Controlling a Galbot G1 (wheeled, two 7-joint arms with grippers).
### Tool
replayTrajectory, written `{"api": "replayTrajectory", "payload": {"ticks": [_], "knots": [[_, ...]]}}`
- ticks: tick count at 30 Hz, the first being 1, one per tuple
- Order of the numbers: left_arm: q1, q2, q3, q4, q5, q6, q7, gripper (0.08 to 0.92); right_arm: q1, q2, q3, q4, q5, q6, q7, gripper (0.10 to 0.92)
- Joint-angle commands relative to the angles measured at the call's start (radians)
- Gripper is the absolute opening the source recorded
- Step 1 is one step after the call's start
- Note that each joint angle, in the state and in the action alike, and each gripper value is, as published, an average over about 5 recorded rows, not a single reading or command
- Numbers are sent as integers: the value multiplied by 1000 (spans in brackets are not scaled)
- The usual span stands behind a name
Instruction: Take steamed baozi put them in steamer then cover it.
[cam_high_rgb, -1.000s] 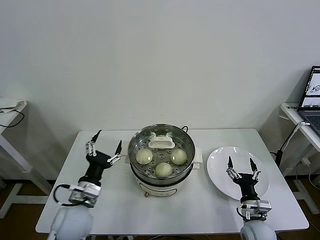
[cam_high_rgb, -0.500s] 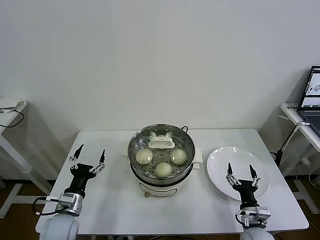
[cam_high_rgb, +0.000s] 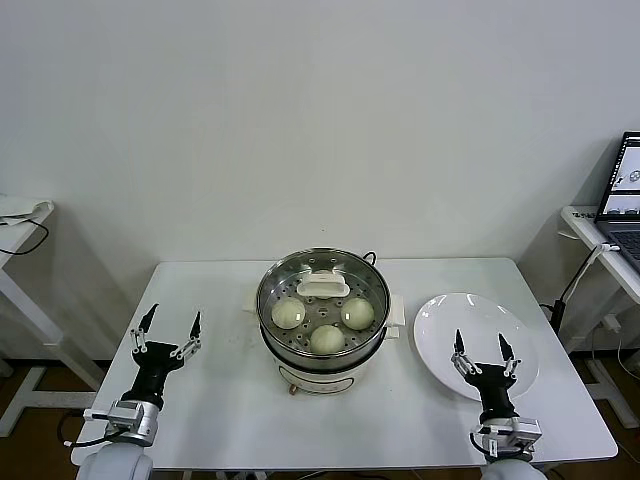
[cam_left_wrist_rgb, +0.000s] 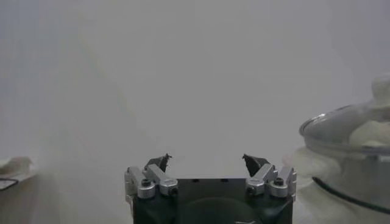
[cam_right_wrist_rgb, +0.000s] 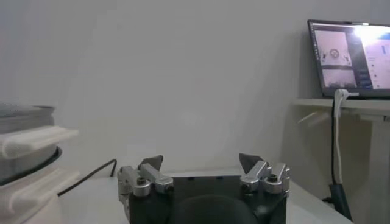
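The steamer (cam_high_rgb: 322, 365) stands mid-table with the glass cover (cam_high_rgb: 300, 278) resting on it, cream handle (cam_high_rgb: 323, 287) on top. Through the glass I see three baozi (cam_high_rgb: 288, 314), (cam_high_rgb: 327, 339), (cam_high_rgb: 358, 313) on the perforated tray. My left gripper (cam_high_rgb: 168, 325) hovers open and empty left of the steamer, well apart from it. The left wrist view shows that gripper (cam_left_wrist_rgb: 207, 159) with the cover's dome (cam_left_wrist_rgb: 350, 125) off to one side. My right gripper (cam_high_rgb: 479, 347) is open and empty over the white plate (cam_high_rgb: 450, 315). In the right wrist view that gripper (cam_right_wrist_rgb: 201, 159) has the steamer's edge (cam_right_wrist_rgb: 27, 152) beside it.
The white table (cam_high_rgb: 400, 420) carries only the steamer and the plate. A black cord (cam_high_rgb: 371, 256) leaves the steamer's back. A laptop (cam_high_rgb: 626, 190) sits on a side table at the right, and another side table (cam_high_rgb: 20, 215) stands at the left.
My left gripper has drawn back and to the left, away from the steamer, staying open. My right gripper has slipped slightly back over the plate. Steamer and cover have not moved.
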Motion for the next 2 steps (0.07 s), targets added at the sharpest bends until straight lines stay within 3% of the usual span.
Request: {"api": "replayTrajectory", "payload": {"ticks": [1, 2], "knots": [[21, -6, -9, 3, 0, -21, 2, 823, -22, 10, 5, 40, -5, -10, 4, 823], [22, -6, -8, 3, 2, -21, 2, 823, -24, 10, 5, 42, -5, -10, 4, 823]]}}
